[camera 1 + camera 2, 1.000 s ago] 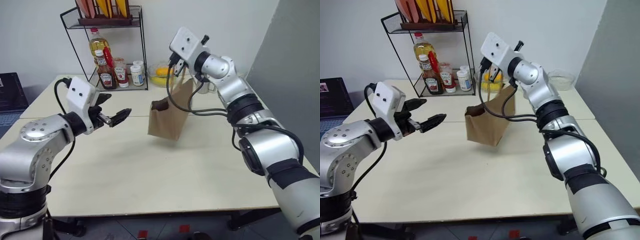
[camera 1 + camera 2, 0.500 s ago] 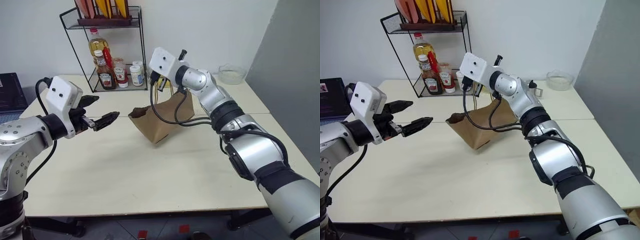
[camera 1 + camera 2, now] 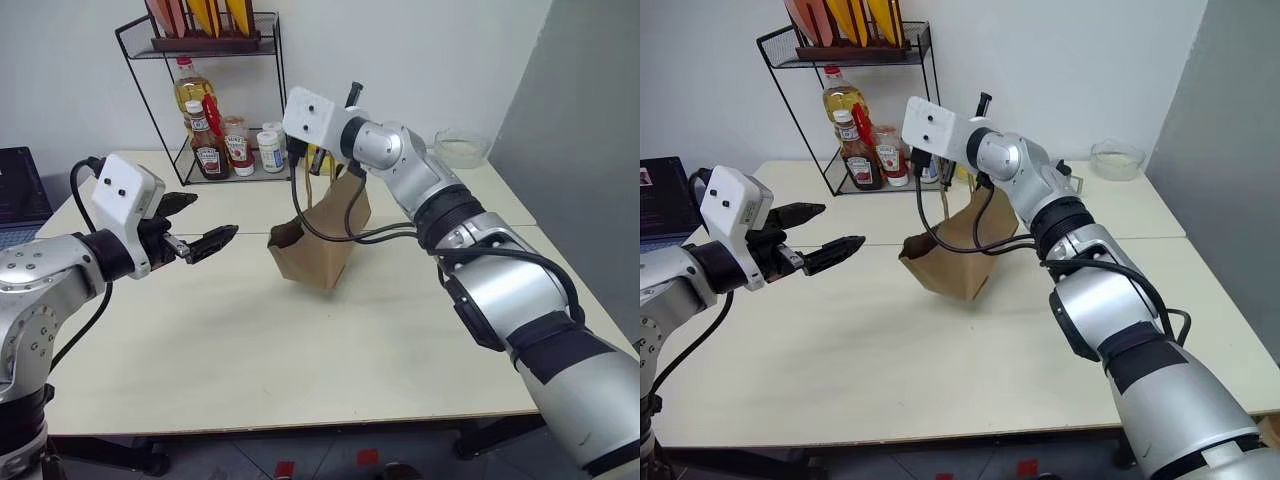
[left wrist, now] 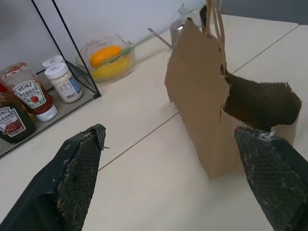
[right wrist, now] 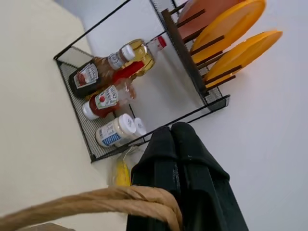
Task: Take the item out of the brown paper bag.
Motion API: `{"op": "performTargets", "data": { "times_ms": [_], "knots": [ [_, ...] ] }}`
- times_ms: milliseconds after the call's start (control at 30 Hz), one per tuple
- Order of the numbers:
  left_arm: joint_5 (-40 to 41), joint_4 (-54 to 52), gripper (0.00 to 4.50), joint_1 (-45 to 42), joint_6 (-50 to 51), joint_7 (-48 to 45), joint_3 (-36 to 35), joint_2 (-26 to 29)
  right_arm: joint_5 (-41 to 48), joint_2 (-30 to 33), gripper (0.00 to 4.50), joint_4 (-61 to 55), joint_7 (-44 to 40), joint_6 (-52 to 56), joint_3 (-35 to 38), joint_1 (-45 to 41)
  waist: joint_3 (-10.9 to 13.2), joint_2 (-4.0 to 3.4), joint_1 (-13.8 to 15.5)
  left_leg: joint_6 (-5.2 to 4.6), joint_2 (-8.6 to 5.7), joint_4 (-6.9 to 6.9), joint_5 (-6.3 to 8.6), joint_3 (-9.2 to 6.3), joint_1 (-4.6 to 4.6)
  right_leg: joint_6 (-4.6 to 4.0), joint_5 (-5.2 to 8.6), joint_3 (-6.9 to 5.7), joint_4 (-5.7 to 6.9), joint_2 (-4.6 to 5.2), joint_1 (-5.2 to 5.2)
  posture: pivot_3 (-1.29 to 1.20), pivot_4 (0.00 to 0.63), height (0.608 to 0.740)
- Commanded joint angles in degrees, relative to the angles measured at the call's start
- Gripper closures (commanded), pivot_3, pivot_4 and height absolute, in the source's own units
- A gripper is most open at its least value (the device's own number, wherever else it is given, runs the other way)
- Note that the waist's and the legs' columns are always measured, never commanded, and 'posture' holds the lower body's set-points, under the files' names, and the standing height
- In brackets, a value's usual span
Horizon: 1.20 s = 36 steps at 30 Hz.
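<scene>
Brown paper bag (image 3: 318, 240) creased, hanging tilted; right gripper (image 5: 175, 144) clenched on cord handles (image 5: 96, 204); left gripper (image 3: 205, 225) released.

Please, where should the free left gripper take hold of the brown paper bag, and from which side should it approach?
Probably the open rim of the brown paper bag, approached from the robot's left. The right gripper is shut on the cord handles, so the bag hangs tilted with its dark mouth turned toward the open left gripper. The thin paper edge suits a pinch.
</scene>
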State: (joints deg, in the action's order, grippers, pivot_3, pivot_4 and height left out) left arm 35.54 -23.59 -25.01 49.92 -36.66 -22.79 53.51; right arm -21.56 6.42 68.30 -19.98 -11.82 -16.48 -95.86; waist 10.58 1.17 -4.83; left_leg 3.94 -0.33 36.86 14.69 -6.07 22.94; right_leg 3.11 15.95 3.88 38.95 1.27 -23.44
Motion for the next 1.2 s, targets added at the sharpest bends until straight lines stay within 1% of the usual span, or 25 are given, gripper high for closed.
{"op": "performTargets", "data": {
  "times_ms": [33,500,667,767,1067,1167,1200],
  "knots": [
    [0.4,-1.8,0.0,-0.2,-1.3,0.5,-1.9,0.3,1.6,-0.5,4.45,-1.4,1.6,0.0,2.1,-2.9,0.0,0.0,0.0,0.0,0.0,0.0,0.0,0.0,0.0,0.0,0.0,0.0,0.0,0.0,0.0,0.0,0.15,0.74],
    [0.0,-0.4,0.0,-1.7,-2.1,-0.3,-0.5,0.9,-1.2,-2.2,4.45,-0.5,2.1,1.4,-1.0,1.5,0.0,0.02,0.0,-0.02,-0.01,0.0,0.01,-0.01,0.0,0.0,0.0,-0.01,0.01,-0.01,0.0,0.0,0.15,0.74],
    [-0.1,-0.5,0.0,-1.9,-2.5,-0.2,0.1,0.5,-2.4,-0.6,4.45,-2.0,-2.1,1.1,-2.6,6.4,0.0,0.05,0.0,-0.01,-0.01,0.02,0.0,-0.02,0.0,0.0,0.0,-0.02,0.02,0.0,0.01,0.0,0.15,0.74],
    [0.0,-0.3,0.0,-1.8,-2.9,-0.3,0.2,0.5,-2.4,0.8,4.45,-4.8,-4.5,0.1,-3.3,9.7,0.0,0.05,0.0,-0.01,0.0,0.03,0.0,0.0,-0.01,0.0,0.0,0.0,0.03,0.0,0.02,0.0,0.15,0.74],
    [-0.5,0.9,0.0,-3.7,-3.9,-0.4,2.1,0.3,-1.2,5.4,4.45,-13.3,-8.6,-2.3,-2.6,14.8,0.0,0.07,0.0,-0.02,0.0,0.07,0.01,-0.03,-0.04,0.0,0.0,-0.02,0.05,-0.02,0.07,0.0,0.15,0.74],
    [-0.7,1.1,0.0,-4.2,-4.4,-0.3,2.8,0.0,-0.3,6.5,3.85,-15.9,-9.9,-2.5,-2.0,16.0,0.0,0.07,0.0,-0.02,0.01,0.07,0.01,-0.03,-0.06,0.0,0.0,-0.02,0.06,-0.02,0.07,0.0,0.15,0.74],
    [-0.7,1.3,0.0,-4.2,-4.5,-0.3,2.9,0.0,-0.2,6.7,3.51,-16.4,-10.2,-2.5,-2.0,16.3,0.0,0.07,0.0,-0.02,0.01,0.07,0.01,-0.02,-0.06,0.0,0.0,-0.01,0.06,-0.02,0.07,0.0,0.15,0.74]
  ]
}}
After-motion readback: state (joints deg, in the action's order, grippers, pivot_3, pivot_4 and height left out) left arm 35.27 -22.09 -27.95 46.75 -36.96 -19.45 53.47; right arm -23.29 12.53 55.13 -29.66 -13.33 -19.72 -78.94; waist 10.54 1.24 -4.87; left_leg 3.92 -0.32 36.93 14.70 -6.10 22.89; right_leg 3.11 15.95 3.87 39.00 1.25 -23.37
